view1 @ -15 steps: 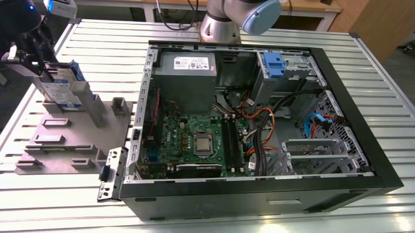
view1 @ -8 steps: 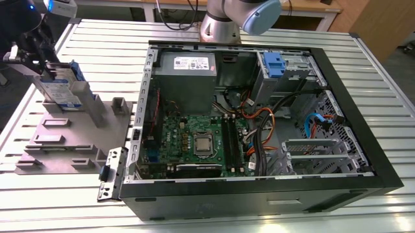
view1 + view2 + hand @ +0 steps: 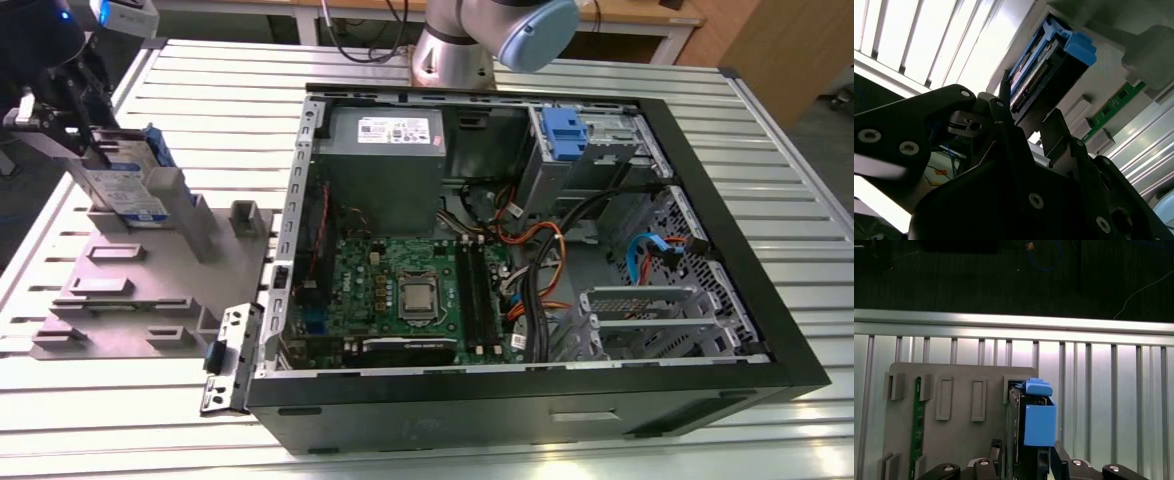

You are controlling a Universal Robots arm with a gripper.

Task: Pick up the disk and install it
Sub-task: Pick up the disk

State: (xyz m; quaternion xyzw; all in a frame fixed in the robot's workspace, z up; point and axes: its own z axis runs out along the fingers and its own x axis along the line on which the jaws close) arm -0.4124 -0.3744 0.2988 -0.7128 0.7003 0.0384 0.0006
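The disk (image 3: 130, 188) stands on edge in a slot at the back of the grey fixture plate (image 3: 134, 290), at the exterior view's left. It is silver-grey with a white-and-blue label and a blue carrier. My black gripper (image 3: 104, 165) reaches down over it from the upper left. In both wrist views the disk (image 3: 1036, 422) (image 3: 1036, 75) sits between my two fingers, one pressed to each flat side. My gripper (image 3: 1027, 460) (image 3: 1026, 117) is shut on the disk, whose lower end rests at the plate's slot (image 3: 1010, 385).
An open computer case (image 3: 747, 300) lies to the exterior view's right of the plate, with a grey power-supply box (image 3: 380, 150), a motherboard (image 3: 400, 290) and a drive bay with a blue latch (image 3: 566, 135). A green memory stick (image 3: 916, 425) stands in the plate. The slatted metal table (image 3: 120, 420) carries everything.
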